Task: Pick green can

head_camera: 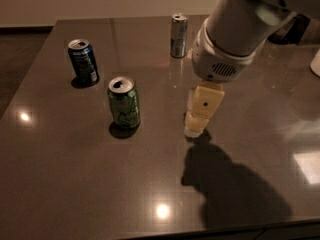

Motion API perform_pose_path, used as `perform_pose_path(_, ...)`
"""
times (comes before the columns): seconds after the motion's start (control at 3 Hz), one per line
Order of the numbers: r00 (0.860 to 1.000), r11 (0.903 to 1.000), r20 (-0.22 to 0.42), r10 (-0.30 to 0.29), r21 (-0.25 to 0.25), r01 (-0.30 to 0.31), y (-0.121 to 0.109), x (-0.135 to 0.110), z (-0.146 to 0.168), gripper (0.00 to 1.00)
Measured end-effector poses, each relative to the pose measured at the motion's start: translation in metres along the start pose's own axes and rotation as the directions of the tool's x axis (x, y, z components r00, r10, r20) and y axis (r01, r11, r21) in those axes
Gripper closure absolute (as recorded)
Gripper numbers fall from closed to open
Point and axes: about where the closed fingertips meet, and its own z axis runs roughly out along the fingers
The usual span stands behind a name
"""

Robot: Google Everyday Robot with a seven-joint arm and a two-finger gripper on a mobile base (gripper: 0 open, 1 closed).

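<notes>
The green can stands upright on the dark table, left of centre, with a light green body, darker swirls and an opened silver top. My gripper hangs from the big white arm to the right of the can, about a can's height away from it and well above the table. It touches nothing.
A dark blue can stands behind and left of the green can. A taller slim silver can stands at the back, just behind my arm. The table's front edge runs along the bottom. A white object sits at the right edge.
</notes>
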Motion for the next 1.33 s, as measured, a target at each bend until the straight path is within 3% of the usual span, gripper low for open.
perform_pose_path(0.33,0.997,0.9969,0.025,0.079,-0.005,-0.079,-0.004,-0.019,0.026,0.00)
perform_pose_path(0.67,0.991,0.9925,0.059,0.121,-0.022,-0.120,-0.002,-0.041,0.047,0.00)
perform_pose_path(1.33,0.975,0.9890,0.163,0.148,-0.032,-0.145,0.000,-0.091,0.075,0.00)
